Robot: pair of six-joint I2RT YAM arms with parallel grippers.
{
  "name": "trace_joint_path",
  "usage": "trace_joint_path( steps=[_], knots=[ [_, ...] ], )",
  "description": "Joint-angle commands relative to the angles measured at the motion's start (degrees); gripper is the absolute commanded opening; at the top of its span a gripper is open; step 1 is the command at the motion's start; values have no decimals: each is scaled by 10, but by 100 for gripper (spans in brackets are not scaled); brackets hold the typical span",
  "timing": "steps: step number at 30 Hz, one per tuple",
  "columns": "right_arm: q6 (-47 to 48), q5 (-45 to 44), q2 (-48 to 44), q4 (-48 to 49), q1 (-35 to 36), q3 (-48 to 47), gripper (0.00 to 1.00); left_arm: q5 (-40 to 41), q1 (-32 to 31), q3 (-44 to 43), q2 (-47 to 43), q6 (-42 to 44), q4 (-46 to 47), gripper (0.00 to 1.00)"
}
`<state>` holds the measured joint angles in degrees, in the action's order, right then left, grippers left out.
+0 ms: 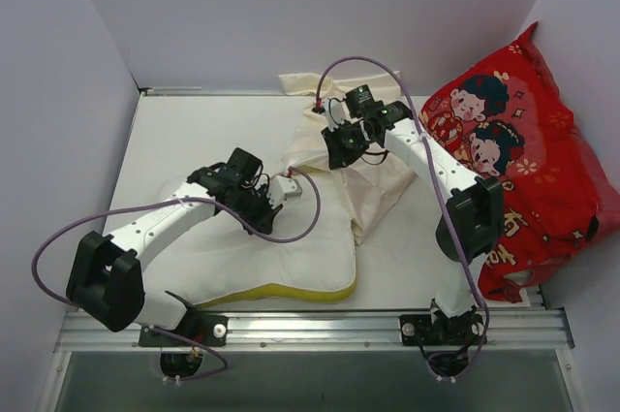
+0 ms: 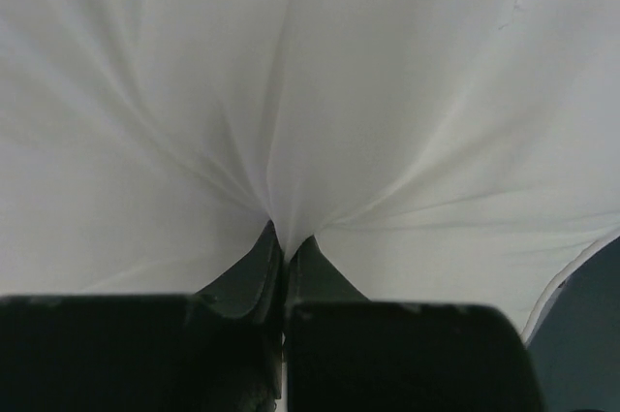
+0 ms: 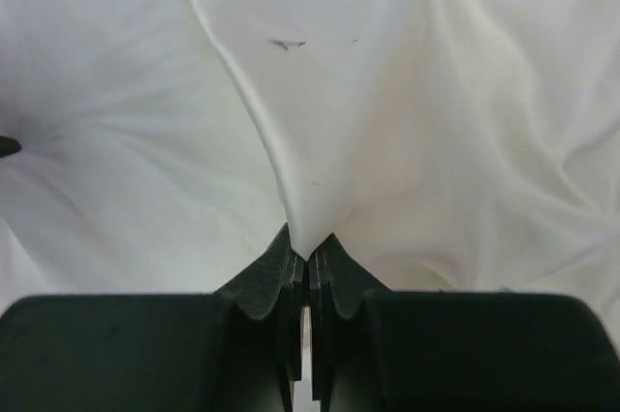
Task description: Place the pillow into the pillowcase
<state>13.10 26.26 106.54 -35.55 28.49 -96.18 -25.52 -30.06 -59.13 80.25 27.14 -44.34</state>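
Risks, near to far. The left gripper (image 2: 286,237) was shut on a thin pleat of white cloth, judged to be the pillow (image 1: 262,257) cover. A pull could slip the pleat free, or drag the cover alone and leave the filling behind. The right gripper (image 3: 308,242) was pinched tight on one fold of the pillowcase (image 1: 383,184). No open mouth showed in any view. Could not tell whether one layer or two sat between the fingers; if two, the case would stay closed and the pillow would bunch against it. The case lay crumpled, so a push could simply shove it farther off.

Positions, relative to the pillow. The pillow lay flat on the table (image 1: 194,141), with the yellow seam (image 1: 291,293) along its near edge. The left fingers sat near the middle of its top face, with cloth tented up into them. The right fingers sat just beyond its far right corner, with case fabric rising between them and the pillow to their left in the wrist view. The case ran from that corner toward the far side. The red cushion (image 1: 523,170) stood well right of the pillow, apart from it.
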Motion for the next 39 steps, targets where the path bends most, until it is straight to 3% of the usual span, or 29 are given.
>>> trace_joint_path(
  steps=[1,5,8,11,15,16,20,24,25,27,28,29,31,35,39],
  knots=[
    [-8,-12,-10,-7,10,-33,0,-9,-26,-3,10,-26,32,0],
    [0,6,-43,-7,12,-1,0,4,8,-29,19,-70,47,0],
    [22,0,-70,-7,17,53,0,-15,95,-52,4,-136,83,0],
    [30,-4,-79,-7,18,86,0,59,139,-41,-39,-204,156,0],
    [16,-4,-62,-4,29,67,0,89,108,29,-62,-256,252,0],
    [11,-6,-57,0,31,61,0,93,70,34,-45,-260,254,0],
    [-12,-11,-34,17,38,41,0,117,17,43,4,-290,277,0],
    [-14,-32,-30,17,37,34,7,155,28,15,42,-314,278,16],
    [-15,-34,-38,17,35,42,18,122,39,10,44,-307,273,28],
    [-28,-38,-50,16,20,58,32,67,69,-1,35,-291,261,43],
    [-35,-38,-65,16,11,78,46,24,75,-4,16,-256,254,56],
    [-42,-39,-75,15,-2,92,51,-4,80,-5,4,-236,247,62],
    [-58,-22,-103,8,-46,128,54,-74,83,-5,-37,-161,213,71],
    [-72,40,-153,-6,-110,194,56,-94,24,5,-88,-65,160,95],
    [-68,66,-175,-2,-121,261,56,-10,-97,35,-70,-21,160,97]
  ],
)
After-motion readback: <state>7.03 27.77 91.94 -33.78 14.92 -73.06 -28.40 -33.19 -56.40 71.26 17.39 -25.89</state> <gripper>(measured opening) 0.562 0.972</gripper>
